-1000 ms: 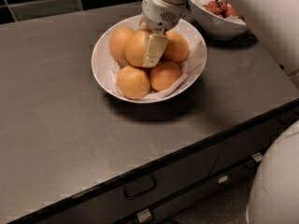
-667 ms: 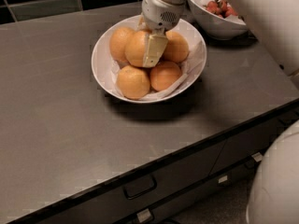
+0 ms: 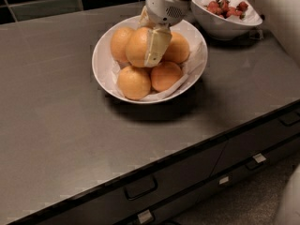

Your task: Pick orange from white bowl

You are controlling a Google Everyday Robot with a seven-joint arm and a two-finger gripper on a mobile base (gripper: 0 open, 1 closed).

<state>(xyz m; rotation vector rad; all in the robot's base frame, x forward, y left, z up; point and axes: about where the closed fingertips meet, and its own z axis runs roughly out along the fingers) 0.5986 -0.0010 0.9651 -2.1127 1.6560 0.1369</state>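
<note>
Gripper (image 3: 148,41): down in the white bowl (image 3: 101,64), jaws clasping the orange (image 3: 135,48).
Handling: probably firm, weighty, prone to roll; hold across its middle.

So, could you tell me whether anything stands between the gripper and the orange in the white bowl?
Nothing visible does. The gripper is right against the orange, which tops the pile in the white bowl; the other oranges lie beside and below it.

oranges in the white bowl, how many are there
5: back left, front left, front right, back right, and the orange at top centre under the gripper. More may be hidden beneath.
</note>
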